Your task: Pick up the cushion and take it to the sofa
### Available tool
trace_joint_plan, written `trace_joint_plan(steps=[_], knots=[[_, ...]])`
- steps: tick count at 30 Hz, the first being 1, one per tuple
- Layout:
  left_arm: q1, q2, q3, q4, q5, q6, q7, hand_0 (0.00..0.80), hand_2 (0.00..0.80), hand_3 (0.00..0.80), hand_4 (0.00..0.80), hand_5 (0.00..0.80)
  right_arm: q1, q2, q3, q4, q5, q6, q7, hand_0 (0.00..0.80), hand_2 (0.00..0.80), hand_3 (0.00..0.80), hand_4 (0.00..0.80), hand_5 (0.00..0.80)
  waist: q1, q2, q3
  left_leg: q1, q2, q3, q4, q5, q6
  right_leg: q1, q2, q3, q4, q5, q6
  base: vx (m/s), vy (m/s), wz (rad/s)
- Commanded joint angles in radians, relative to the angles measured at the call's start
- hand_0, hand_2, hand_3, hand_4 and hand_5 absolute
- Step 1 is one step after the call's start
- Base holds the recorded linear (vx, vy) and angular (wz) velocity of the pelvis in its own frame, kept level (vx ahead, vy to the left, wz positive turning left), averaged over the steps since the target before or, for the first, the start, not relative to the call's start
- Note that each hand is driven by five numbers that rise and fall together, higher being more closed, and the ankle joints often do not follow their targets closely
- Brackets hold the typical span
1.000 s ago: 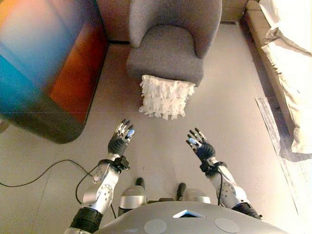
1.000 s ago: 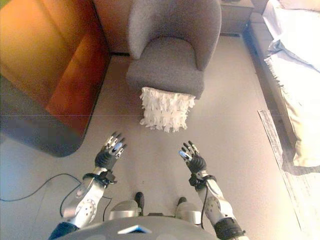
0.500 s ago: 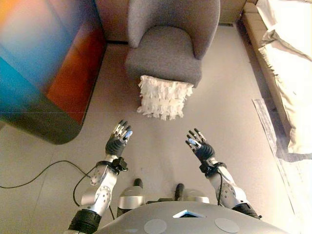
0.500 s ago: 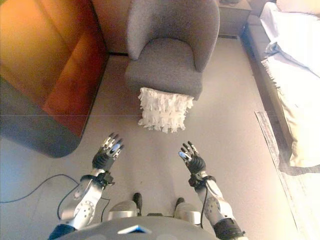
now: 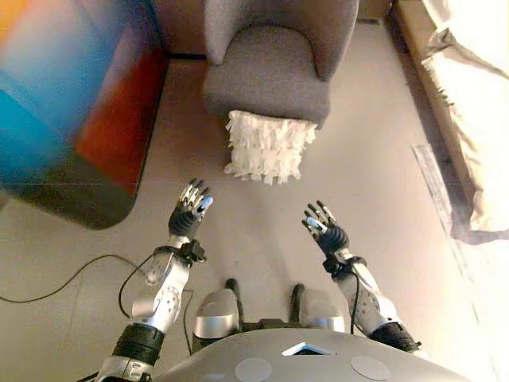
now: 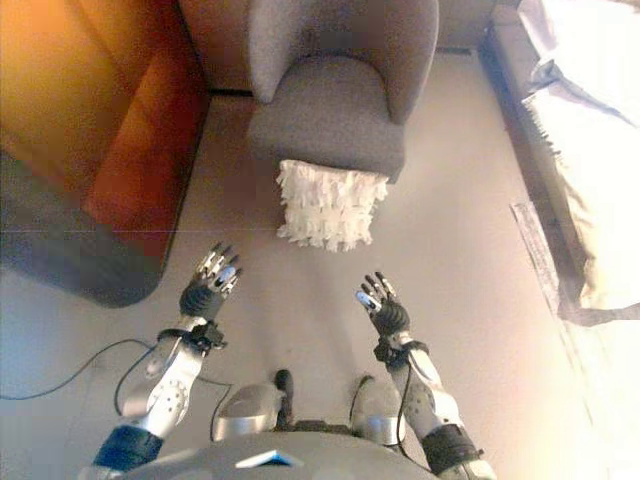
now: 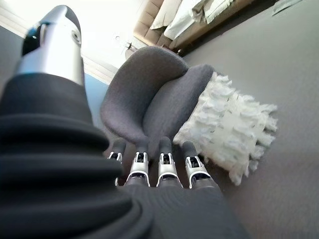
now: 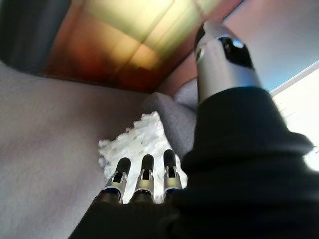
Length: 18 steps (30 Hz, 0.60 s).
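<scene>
A white ruffled cushion [image 5: 267, 149] stands on the floor, leaning against the front of a grey armchair [image 5: 270, 70]. It also shows in the left wrist view [image 7: 230, 129] and the right wrist view [image 8: 134, 142]. My left hand [image 5: 189, 213] is open and empty, held above the floor short of the cushion and to its left. My right hand [image 5: 324, 231] is open and empty, short of the cushion and to its right. Neither hand touches the cushion.
A large orange-brown piece of furniture with a dark rounded base [image 6: 95, 170] stands at the left. A bed with pale bedding [image 5: 469, 103] runs along the right. A black cable [image 5: 64, 282] lies on the floor at the lower left.
The whole picture has shifted, so the camera has moved; the cushion and armchair sit slightly higher in view. Both hands stay open and raised, the left one a little further forward.
</scene>
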Motion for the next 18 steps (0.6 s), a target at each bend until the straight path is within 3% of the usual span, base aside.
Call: trace_joint_plan(steps=[1,5,8,13,15,17,18], knots=[[0.050,0.054,0.028,-0.078,-0.033,-0.020,-0.028,0.000,0.000,0.000,0.000,0.000,0.015,0.016,-0.011,-0.068,0.014,-0.033,0.011,0.000,0.000,0.000,0.000,0.000,-0.020,-0.045,-0.038,0.033,-0.052,0.008,-0.059,-0.062,0.015,-0.041,-0.019,0.079,-0.110,0.157,0.064,0.185,-0.057,0.16],[0.039,0.065,0.001,-0.073,-0.032,-0.032,-0.014,0.000,0.000,0.000,0.000,0.000,-0.004,-0.003,-0.025,-0.052,0.056,-0.043,0.018,0.000,0.000,0.000,0.000,0.000,-0.057,-0.111,-0.021,0.056,-0.110,-0.038,-0.029,-0.125,0.016,-0.076,0.060,0.058,-0.471,0.144,0.099,0.269,-0.135,0.21],[0.047,0.063,-0.023,-0.055,-0.007,-0.050,-0.018,0.000,0.000,0.000,0.000,0.000,-0.010,-0.016,-0.039,-0.045,0.085,-0.039,0.014,0.000,0.000,0.000,0.000,0.000,-0.075,-0.122,-0.017,0.093,-0.137,-0.068,-0.029,-0.154,0.021,-0.121,0.105,0.006,-0.622,0.187,0.110,0.357,-0.063,0.32],[0.097,0.045,-0.021,-0.067,0.004,-0.050,-0.035,0.000,0.000,0.000,0.000,0.000,0.031,-0.029,-0.059,-0.056,0.083,-0.027,0.029,0.000,0.000,0.000,0.000,0.000,-0.080,-0.125,-0.018,0.168,-0.156,-0.062,-0.017,-0.225,0.036,-0.144,0.088,-0.105,-0.594,0.224,0.106,0.412,-0.022,0.35],[0.106,0.040,-0.016,-0.078,-0.002,-0.051,-0.029,0.000,0.000,0.000,0.000,0.000,0.045,-0.033,-0.067,-0.055,0.074,-0.029,0.053,0.000,0.000,0.000,0.000,0.000,-0.085,-0.124,-0.027,0.171,-0.161,-0.057,-0.004,-0.240,0.046,-0.128,0.086,-0.109,-0.583,0.192,0.101,0.476,-0.067,0.21],[0.111,0.034,-0.016,-0.091,-0.008,-0.045,-0.009,0.000,0.000,0.000,0.000,0.000,0.058,-0.046,-0.059,-0.065,0.072,-0.037,0.061,0.000,0.000,0.000,0.000,0.000,-0.090,-0.120,-0.037,0.182,-0.159,-0.054,0.019,-0.247,0.040,-0.124,0.086,-0.114,-0.573,0.186,0.098,0.489,-0.106,0.09],[0.116,0.033,-0.014,-0.101,-0.018,-0.035,-0.001,0.000,0.000,0.000,0.000,0.000,0.066,-0.054,-0.060,-0.086,0.066,-0.026,0.062,0.000,0.000,0.000,0.000,0.000,-0.097,-0.113,-0.046,0.204,-0.145,-0.032,0.030,-0.260,0.029,-0.128,0.075,-0.130,-0.531,0.175,0.096,0.496,-0.116,-0.14]])
